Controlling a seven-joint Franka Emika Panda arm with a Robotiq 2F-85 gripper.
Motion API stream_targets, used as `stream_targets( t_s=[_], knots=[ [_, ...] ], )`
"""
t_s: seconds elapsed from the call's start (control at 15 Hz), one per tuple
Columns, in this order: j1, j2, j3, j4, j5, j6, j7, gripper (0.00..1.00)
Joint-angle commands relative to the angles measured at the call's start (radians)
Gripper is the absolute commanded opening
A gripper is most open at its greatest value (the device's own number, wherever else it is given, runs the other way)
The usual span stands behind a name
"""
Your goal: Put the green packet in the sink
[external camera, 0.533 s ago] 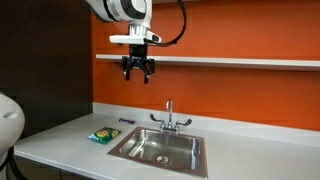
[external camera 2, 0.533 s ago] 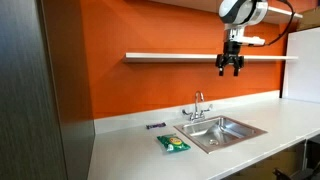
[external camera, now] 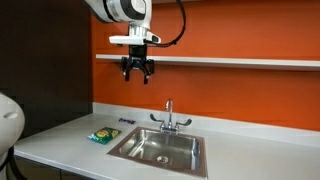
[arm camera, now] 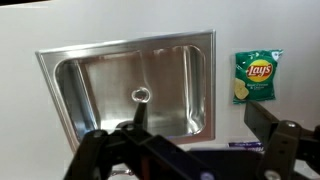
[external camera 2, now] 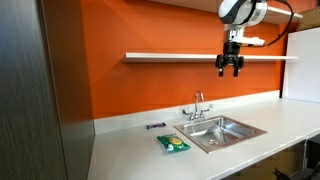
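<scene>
wrist view alone reads lay's logo on green packet (arm camera: 258,77) (beside sink (arm camera: 100,95)); claw (arm camera: 190,146) spread wide.

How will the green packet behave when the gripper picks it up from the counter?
The green packet looks like a small chip bag, so it is probably light and crushable. Its smooth film may slip when squeezed. It lies flat on the counter, so it should not roll.
</scene>
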Motion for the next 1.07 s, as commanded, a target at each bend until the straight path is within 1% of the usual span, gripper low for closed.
stream_targets(
  t_s=[0.0,0.33,0.6,0.8,1.0],
  knots=[
    [0.003,0.018,0.03,-0.011,0.005,-0.002,-0.026,1.0],
    [0.057,0.048,0.09,-0.049,0.004,0.001,-0.051,1.0],
    [0.098,0.102,0.13,-0.051,0.01,0.016,-0.066,1.0],
    [0.117,0.17,0.151,-0.042,0.018,0.059,-0.07,1.0],
    [0.126,0.256,0.167,-0.033,0.03,0.145,-0.062,1.0]
  ],
)
